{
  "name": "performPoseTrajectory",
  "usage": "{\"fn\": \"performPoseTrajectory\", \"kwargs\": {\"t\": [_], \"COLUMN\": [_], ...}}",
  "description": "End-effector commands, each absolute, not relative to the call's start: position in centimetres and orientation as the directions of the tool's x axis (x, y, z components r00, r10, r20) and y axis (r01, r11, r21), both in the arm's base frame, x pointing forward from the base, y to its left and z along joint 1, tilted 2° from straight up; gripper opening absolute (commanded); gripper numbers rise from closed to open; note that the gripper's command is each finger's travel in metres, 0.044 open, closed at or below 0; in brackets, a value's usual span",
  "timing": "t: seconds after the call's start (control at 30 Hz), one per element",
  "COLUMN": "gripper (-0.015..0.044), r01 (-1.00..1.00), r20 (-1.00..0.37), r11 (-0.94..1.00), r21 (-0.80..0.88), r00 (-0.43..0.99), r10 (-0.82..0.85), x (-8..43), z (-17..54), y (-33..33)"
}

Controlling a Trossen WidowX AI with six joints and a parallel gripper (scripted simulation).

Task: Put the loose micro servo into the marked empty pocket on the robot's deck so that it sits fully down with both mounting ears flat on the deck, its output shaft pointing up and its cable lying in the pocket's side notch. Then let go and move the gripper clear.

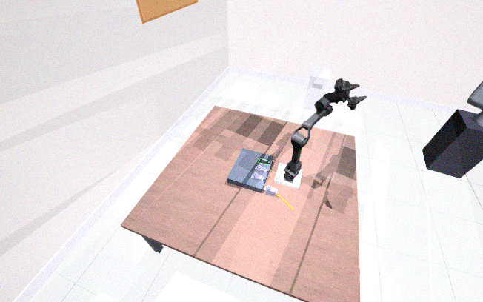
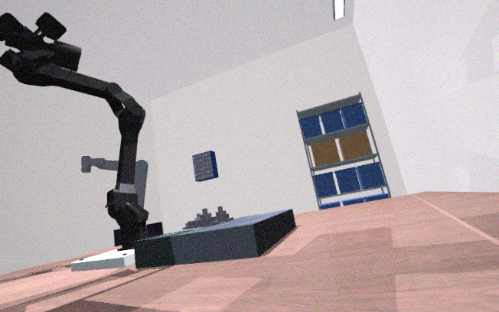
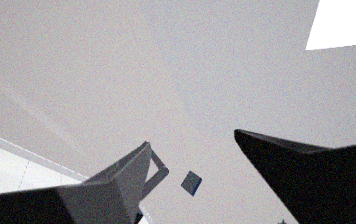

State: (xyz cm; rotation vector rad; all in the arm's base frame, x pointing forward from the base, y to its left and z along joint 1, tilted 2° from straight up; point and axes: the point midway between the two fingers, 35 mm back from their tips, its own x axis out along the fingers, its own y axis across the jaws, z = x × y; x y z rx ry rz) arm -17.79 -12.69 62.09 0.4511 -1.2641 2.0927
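Note:
The loose micro servo (image 1: 271, 191) is a small pale block on the table, just off the near right corner of the dark deck (image 1: 237, 170) (image 2: 214, 245). Its yellow cable (image 1: 285, 203) trails away from the deck. The servo's exact attitude is too small to tell, and it does not show in the exterior view or the wrist view. The marked pocket (image 1: 264, 159) has a green outline near the deck's far right corner; its notch cannot be made out. My gripper (image 1: 362, 92) (image 3: 192, 140) is open and empty, raised high and far from the servo, pointing away from the deck.
Two pale servos (image 1: 261, 168) (image 1: 258, 176) sit in the deck in a row beside the marked pocket. The arm's white base plate (image 1: 279, 180) (image 2: 103, 261) stands close to the deck's right side on the wooden table (image 1: 192, 207) (image 2: 325, 275). A shelf rack stands in the background of the exterior view.

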Motion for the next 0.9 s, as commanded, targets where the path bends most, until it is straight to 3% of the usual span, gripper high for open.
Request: {"fn": "performPoseTrajectory", "kwargs": {"t": [0.0, 0.87], "gripper": [0.0426, 0.0440], "r01": [-0.678, -0.432], "r20": [0.585, 0.665], "r11": [-0.332, -0.674], "r21": [-0.656, -0.599], "r00": [-0.735, -0.737], "r10": [0.344, -0.119], "x": [-17.8, -10.9], "z": [62.1, 62.3], "y": [-12.8, -21.8]}}
